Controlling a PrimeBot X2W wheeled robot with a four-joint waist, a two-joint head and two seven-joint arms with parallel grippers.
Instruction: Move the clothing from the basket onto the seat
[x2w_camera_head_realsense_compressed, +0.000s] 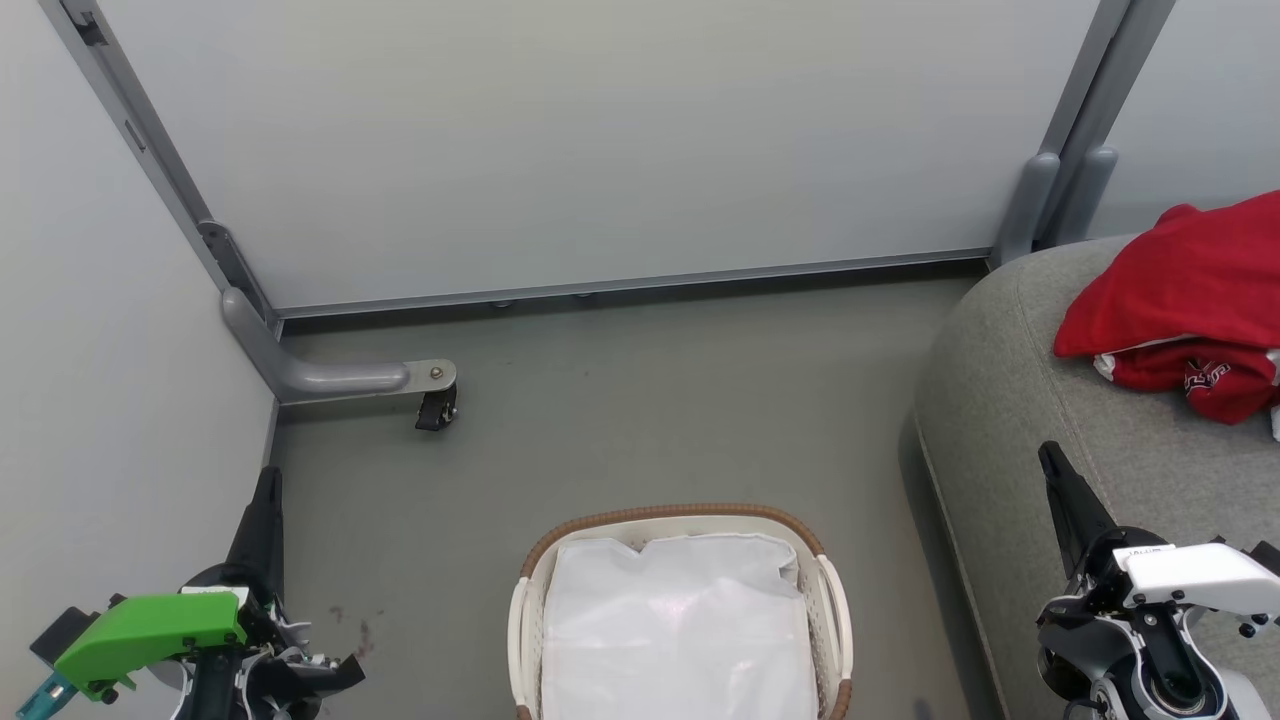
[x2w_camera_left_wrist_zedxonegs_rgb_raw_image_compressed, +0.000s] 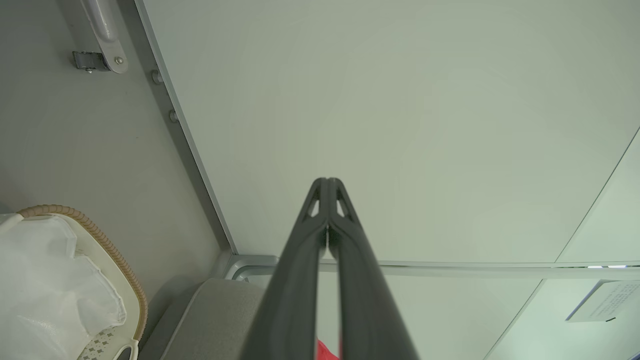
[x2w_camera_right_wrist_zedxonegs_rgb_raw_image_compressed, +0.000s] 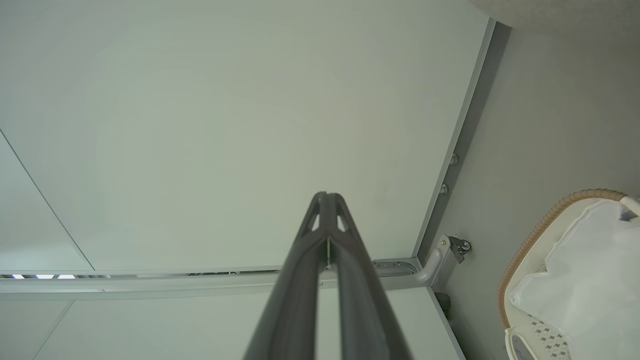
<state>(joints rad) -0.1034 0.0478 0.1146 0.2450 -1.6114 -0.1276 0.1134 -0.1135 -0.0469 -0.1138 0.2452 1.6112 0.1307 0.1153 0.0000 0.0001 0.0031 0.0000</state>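
Note:
The red clothing (x2w_camera_head_realsense_compressed: 1185, 300) with white trim lies bunched on the grey seat (x2w_camera_head_realsense_compressed: 1010, 400) at the right edge of the head view. On the floor at bottom centre stands the white basket (x2w_camera_head_realsense_compressed: 680, 520) with its brown rim; inside it I see the white liner and no garment. My left gripper (x2w_camera_head_realsense_compressed: 268, 480) is at the lower left, shut, with nothing in it. My right gripper (x2w_camera_head_realsense_compressed: 1050, 460) is at the lower right, over the seat's front, shut and bare. Both wrist views show the fingers pressed together: left gripper (x2w_camera_left_wrist_zedxonegs_rgb_raw_image_compressed: 327, 182), right gripper (x2w_camera_right_wrist_zedxonegs_rgb_raw_image_compressed: 327, 196). The basket (x2w_camera_left_wrist_zedxonegs_rgb_raw_image_compressed: 115, 260) (x2w_camera_right_wrist_zedxonegs_rgb_raw_image_compressed: 530, 240) appears beside each.
Grey-white partition panels (x2w_camera_head_realsense_compressed: 600, 150) close off the back and left. A partition foot with a small black caster (x2w_camera_head_realsense_compressed: 435, 408) juts onto the grey floor (x2w_camera_head_realsense_compressed: 650, 400) at the left. Open floor lies between the basket and the back panel.

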